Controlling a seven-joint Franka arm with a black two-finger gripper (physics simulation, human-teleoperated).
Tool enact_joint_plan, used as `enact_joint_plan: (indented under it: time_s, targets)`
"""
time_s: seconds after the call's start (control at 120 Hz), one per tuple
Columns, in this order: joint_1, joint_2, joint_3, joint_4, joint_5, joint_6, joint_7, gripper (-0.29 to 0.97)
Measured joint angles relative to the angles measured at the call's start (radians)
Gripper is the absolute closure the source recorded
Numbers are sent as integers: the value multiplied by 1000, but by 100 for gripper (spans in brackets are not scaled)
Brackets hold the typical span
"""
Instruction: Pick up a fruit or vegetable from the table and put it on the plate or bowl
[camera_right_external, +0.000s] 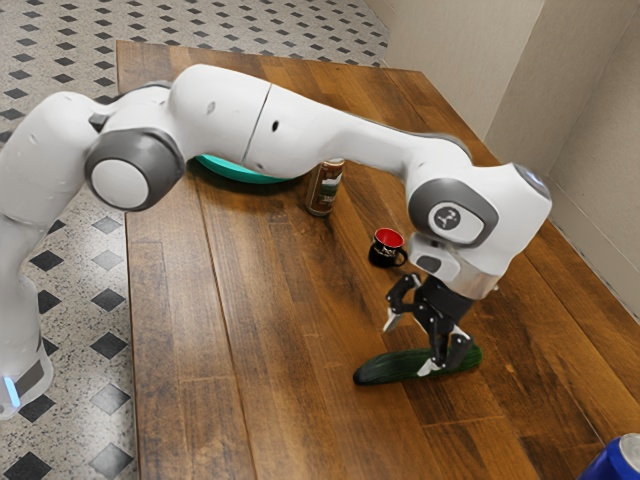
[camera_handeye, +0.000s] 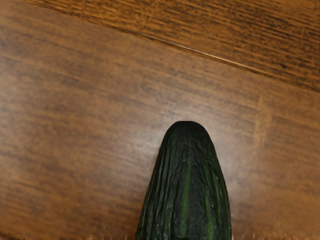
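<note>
The black two-finger tool (camera_right_external: 413, 347) is down at the long dark green cucumber (camera_right_external: 390, 370), its fingers apart on either side and not yet clamped. The cucumber (camera_handeye: 185, 190) lies flat on the brown wooden desk (camera_right_external: 250, 350), toward the near edge. So the pick looks prepared, not made: closing, lifting and carrying are all left. The round teal plate (camera_right_external: 230, 172) waits well apart, by the desk's edge at the exterior view's left, beyond a small black mug (camera_right_external: 386, 247) and a brown can (camera_right_external: 325, 187).

Bright even light w/ soft shadows
</note>
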Motion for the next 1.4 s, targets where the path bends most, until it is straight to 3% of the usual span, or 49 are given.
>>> enact_joint_plan:
  time_s: [0.35, 0.675, 0.8, 1.083, 1.4]
  targets:
    - [2, 31, 1, -1, 2, 42, 83, 0]
    - [-7, 14, 16, 23, 165, 73, 120, 0]
    - [0, 4, 17, 25, 197, 77, 128, 0]
    - [-10, -35, -15, 39, 129, 93, 144, 0]
    - [3, 9, -12, 32, 150, 140, 150, 0]
